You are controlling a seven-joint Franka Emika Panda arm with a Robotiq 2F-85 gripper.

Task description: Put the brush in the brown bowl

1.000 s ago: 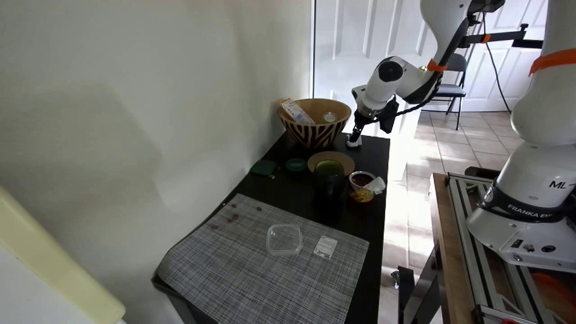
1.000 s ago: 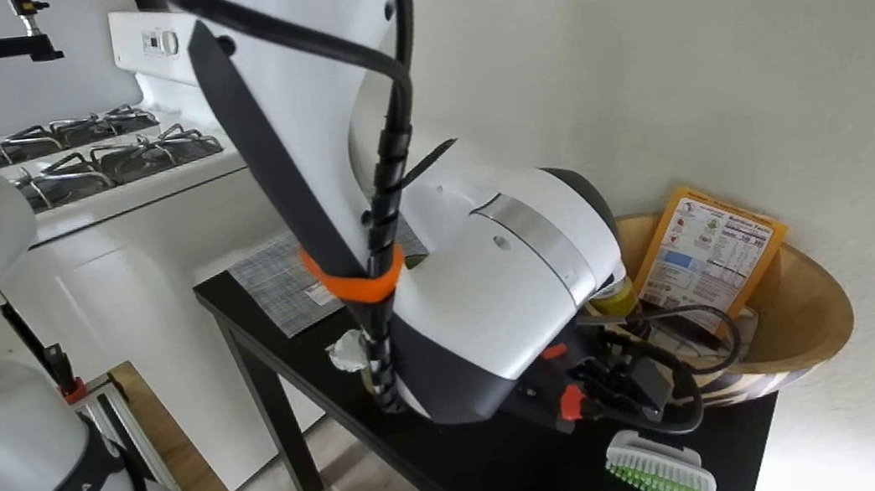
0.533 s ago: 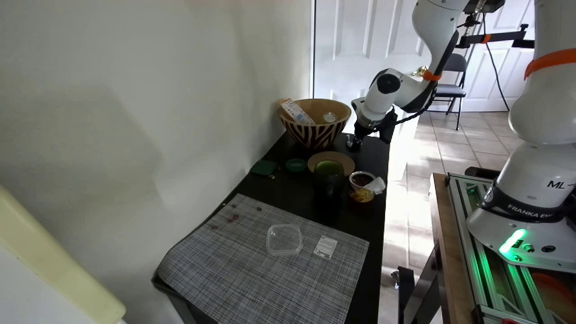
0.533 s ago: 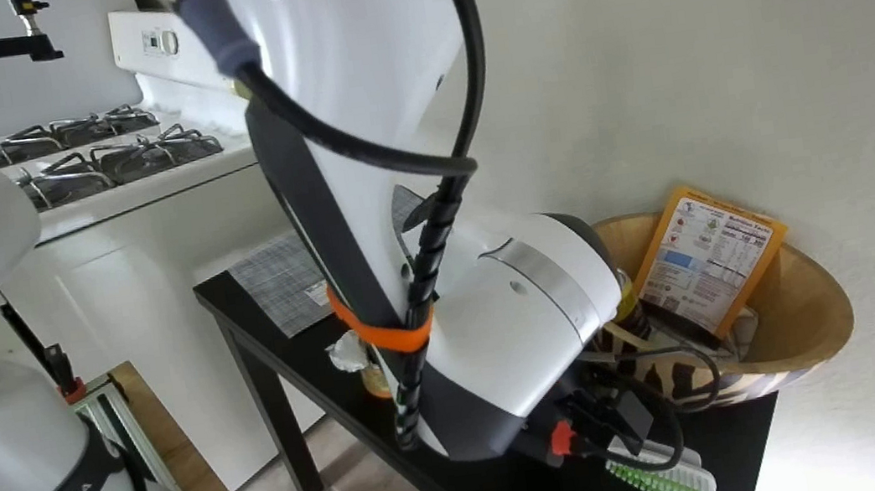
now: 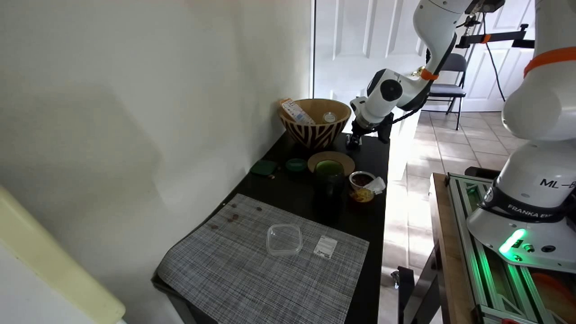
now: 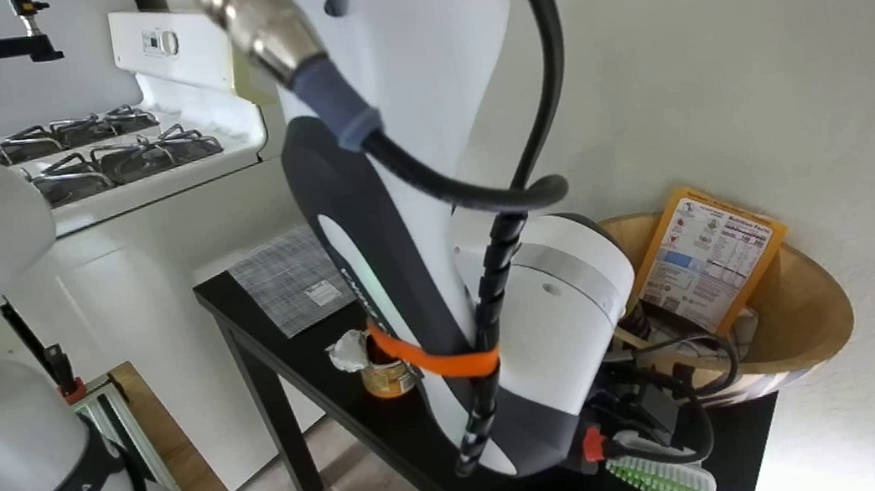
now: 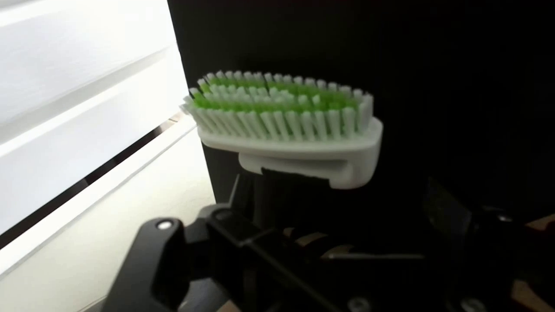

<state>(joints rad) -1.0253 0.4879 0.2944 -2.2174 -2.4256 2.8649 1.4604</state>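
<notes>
The brush [image 7: 286, 125] is white with green and white bristles. It lies on its side on the black table; it also shows in an exterior view [image 6: 668, 484]. The brown bowl [image 5: 317, 135] stands beside it with zigzag stripes outside, also in an exterior view [image 6: 817, 305]. It holds an orange-edged packet [image 6: 705, 257] and a jar. My gripper [image 7: 364, 190] is low over the brush. Its fingers are dark and spread apart in the wrist view, and one covers part of the brush's back edge. In an exterior view the gripper [image 5: 354, 138] hides most of the brush.
A tan plate [image 5: 345, 158], dark green mug [image 5: 329, 184], green bowl [image 5: 296, 165] and open can [image 5: 361, 194] stand on the table [image 6: 511, 481]. A grey placemat [image 5: 261, 274] holds a clear container [image 5: 284, 240]. A wall and a white door border the table.
My gripper has come down to the brush, and the arm's upper links have swung a little. The base light has turned green. The brush and bowl have not moved.
</notes>
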